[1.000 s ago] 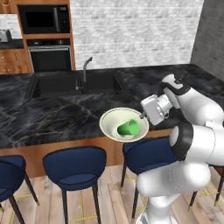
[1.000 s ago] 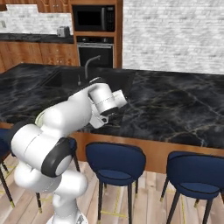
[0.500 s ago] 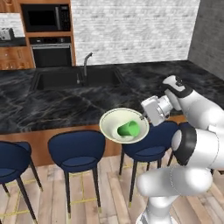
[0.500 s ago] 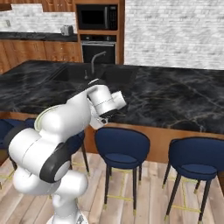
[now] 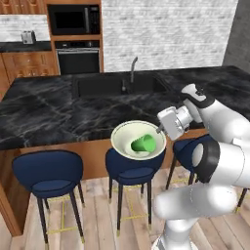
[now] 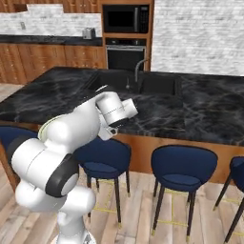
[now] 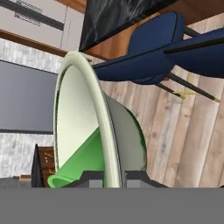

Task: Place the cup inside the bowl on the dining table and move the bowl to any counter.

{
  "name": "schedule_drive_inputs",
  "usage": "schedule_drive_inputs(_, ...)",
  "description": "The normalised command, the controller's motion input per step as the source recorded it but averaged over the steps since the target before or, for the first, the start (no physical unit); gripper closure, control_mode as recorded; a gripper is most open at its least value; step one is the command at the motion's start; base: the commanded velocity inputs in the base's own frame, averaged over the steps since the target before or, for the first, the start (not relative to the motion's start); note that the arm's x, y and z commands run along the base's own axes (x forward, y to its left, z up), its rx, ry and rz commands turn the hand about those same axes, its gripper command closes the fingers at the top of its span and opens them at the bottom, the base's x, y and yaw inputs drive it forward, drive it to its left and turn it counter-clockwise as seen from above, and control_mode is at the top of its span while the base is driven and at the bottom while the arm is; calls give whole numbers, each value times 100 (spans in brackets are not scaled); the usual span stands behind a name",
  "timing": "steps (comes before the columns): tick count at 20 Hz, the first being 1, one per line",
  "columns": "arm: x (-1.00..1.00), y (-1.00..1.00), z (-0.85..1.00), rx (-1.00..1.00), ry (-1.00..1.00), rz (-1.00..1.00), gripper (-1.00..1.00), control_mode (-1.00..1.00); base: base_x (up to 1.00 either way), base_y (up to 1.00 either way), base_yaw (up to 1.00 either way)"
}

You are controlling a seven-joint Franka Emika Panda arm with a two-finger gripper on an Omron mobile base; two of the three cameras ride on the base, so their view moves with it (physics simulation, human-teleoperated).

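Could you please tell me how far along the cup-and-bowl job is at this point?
Done: the cup lies on its side inside the bowl. In hand: the gripper is shut on the bowl's rim and holds it in the air off the table edge, above a stool. Left: carrying it to a counter and setting it down.

Base views flanking dining table (image 5: pixel 49 117)

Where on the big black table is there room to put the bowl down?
The dining table has a wide bare stretch left of the sink, and another bare stretch right of the sink. The middle is crowded: the sink and faucet sit there. The gripper is shut on the bowl, cup inside, above a blue stool.
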Motion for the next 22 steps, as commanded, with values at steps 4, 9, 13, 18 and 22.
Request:
schedule_drive_inputs(4, 0, 0, 0, 0, 0, 0, 100, 100, 0, 83, 0)
schedule_drive_inputs(9, 0, 0, 0, 0, 0, 0, 100, 100, 0, 83, 0)
schedule_drive_inputs(13, 0, 0, 0, 0, 0, 0, 100, 100, 0, 88, 0)
schedule_drive_inputs(18, 0, 0, 0, 0, 0, 0, 100, 100, 2, 97, 0)
schedule_drive_inputs(22, 0, 0, 0, 0, 0, 0, 100, 100, 8, 100, 0)
